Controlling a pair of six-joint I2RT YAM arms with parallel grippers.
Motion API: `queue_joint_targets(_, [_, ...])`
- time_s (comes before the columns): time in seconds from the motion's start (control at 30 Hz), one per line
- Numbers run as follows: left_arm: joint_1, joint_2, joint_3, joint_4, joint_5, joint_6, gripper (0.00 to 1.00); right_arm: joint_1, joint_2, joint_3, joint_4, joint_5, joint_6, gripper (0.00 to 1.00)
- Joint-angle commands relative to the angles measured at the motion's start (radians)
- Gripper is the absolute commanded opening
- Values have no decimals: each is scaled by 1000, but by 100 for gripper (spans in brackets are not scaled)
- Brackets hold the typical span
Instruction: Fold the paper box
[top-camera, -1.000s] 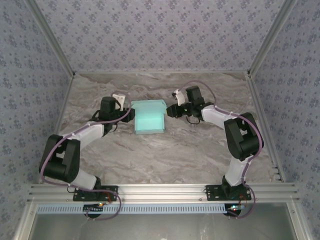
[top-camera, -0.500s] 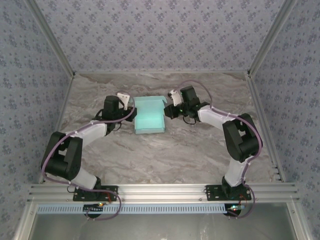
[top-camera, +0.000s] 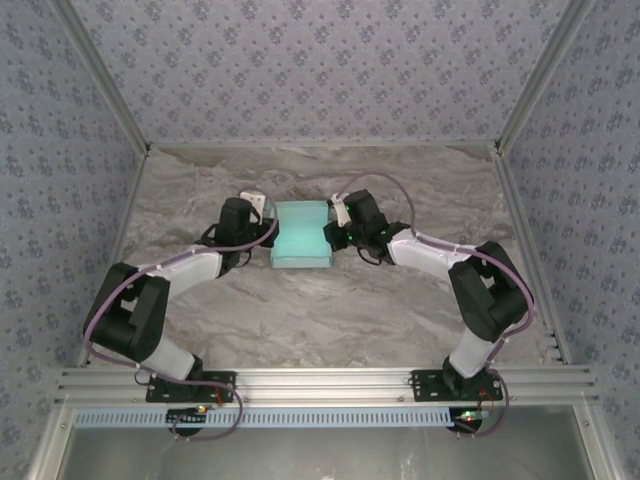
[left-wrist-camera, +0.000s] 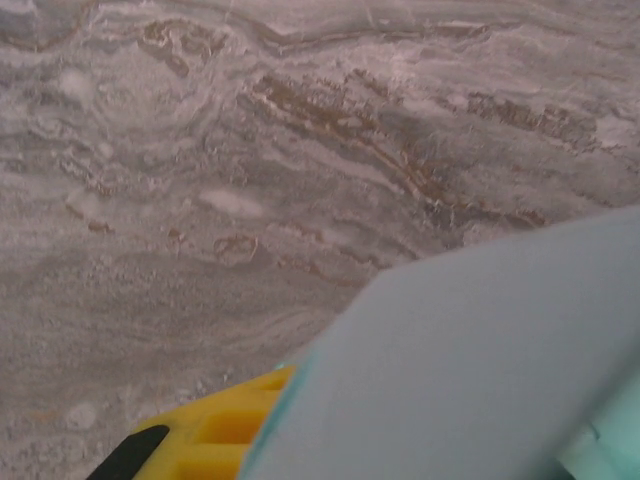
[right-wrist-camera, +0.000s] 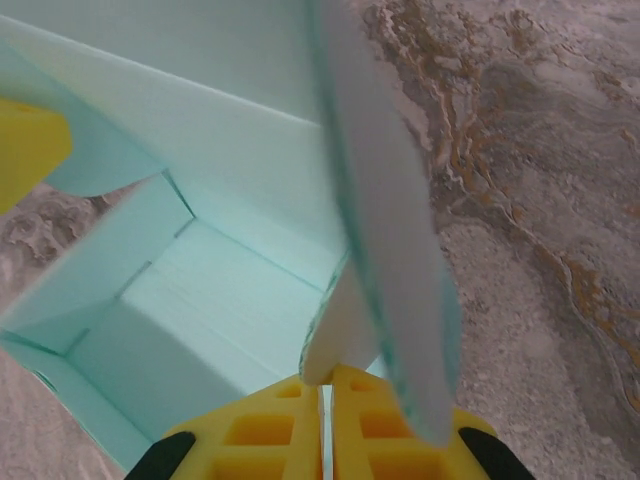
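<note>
Sitting toward the far middle of the grey-brown marble-patterned table (top-camera: 300, 320), the pale light-blue thin-card paper box (top-camera: 300, 238) is half-formed. It is open at the top with its walls raised, and a loose flap (right-wrist-camera: 390, 230) leans over the right side. It looks very light and flimsy. The card should crease readily along its scores, buckle if squeezed mid-panel, and slide on the smooth tabletop unless braced from both sides. Wall edges and flap tips close to the folds seem the best places to grip.

The right gripper (right-wrist-camera: 325, 390) has its yellow fingers pinched together on a thin right-hand wall panel. The left gripper (top-camera: 260, 214) sits against the left wall. One yellow finger (left-wrist-camera: 215, 435) shows under a card panel, but whether that claw is clamped cannot be told. The likely obstacles are the leaning flap and the two arms crowding the box.
</note>
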Motion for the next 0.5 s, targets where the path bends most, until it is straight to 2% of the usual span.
queue_joint_targets(0.0, [-31,-34,-54,44,-40,-41,18,16,-32,-53,43,41,23,11])
queue_joint_targets(0.33, [-55,-35,-142,109,-68,-97,19,15,-92,-148,85,38,22,12])
queue_joint_targets(0.47, [-56,-63,-127,67,-104,-64,18,13,-142,-176,102,25,19,21])
